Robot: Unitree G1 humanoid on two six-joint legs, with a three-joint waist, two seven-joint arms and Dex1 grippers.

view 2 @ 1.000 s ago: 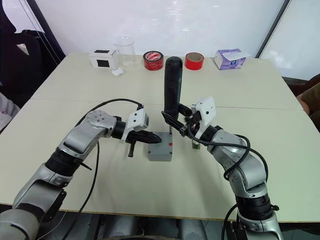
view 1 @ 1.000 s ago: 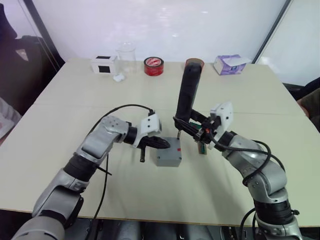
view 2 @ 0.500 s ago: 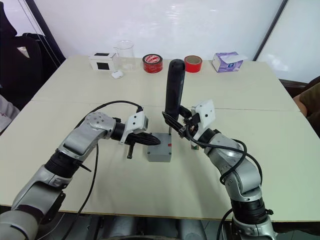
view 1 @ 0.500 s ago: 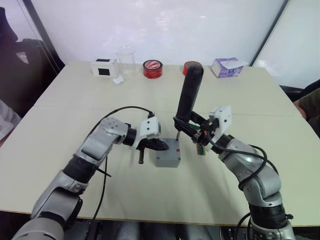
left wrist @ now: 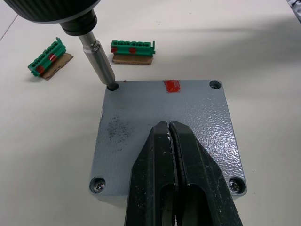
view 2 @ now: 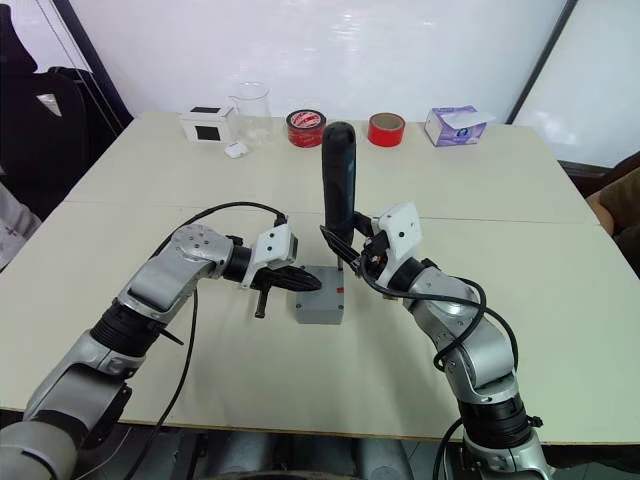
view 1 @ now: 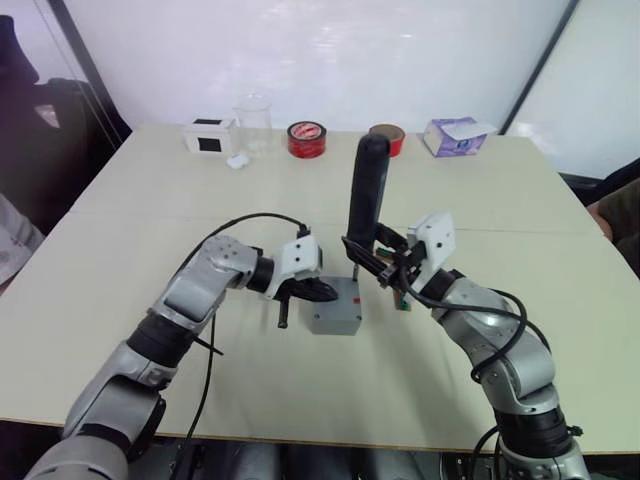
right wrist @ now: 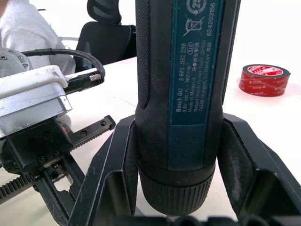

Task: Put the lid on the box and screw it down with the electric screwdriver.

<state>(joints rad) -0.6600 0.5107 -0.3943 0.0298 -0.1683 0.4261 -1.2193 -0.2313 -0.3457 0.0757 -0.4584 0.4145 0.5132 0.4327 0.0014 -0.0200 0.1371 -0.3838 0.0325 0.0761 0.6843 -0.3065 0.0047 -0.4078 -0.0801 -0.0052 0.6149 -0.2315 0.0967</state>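
Observation:
The grey box (view 1: 335, 310) sits mid-table with the lid (left wrist: 164, 110) on top, a red mark near the lid's right edge. Screws show in three of the lid's corners. My left gripper (left wrist: 169, 124) is shut, its tips resting on the middle of the lid, also seen from above (view 1: 320, 291). My right gripper (view 1: 366, 252) is shut on the electric screwdriver (view 1: 365, 195), a black cylinder with a blue label (right wrist: 190, 70), held nearly upright. The screwdriver's metal bit (left wrist: 99, 66) stands in one corner hole of the lid.
Two green terminal blocks (left wrist: 133, 47) (left wrist: 47, 59) lie just to the right of the box. Along the far edge stand a white box with a black square (view 1: 208, 135), a clear beaker (view 1: 252, 112), two red tape rolls (view 1: 307, 138) (view 2: 386, 128) and a tissue pack (view 1: 455, 135).
The screwdriver's top has swung to the left and now stands more upright over the box's corner. My left gripper stays on the lid.

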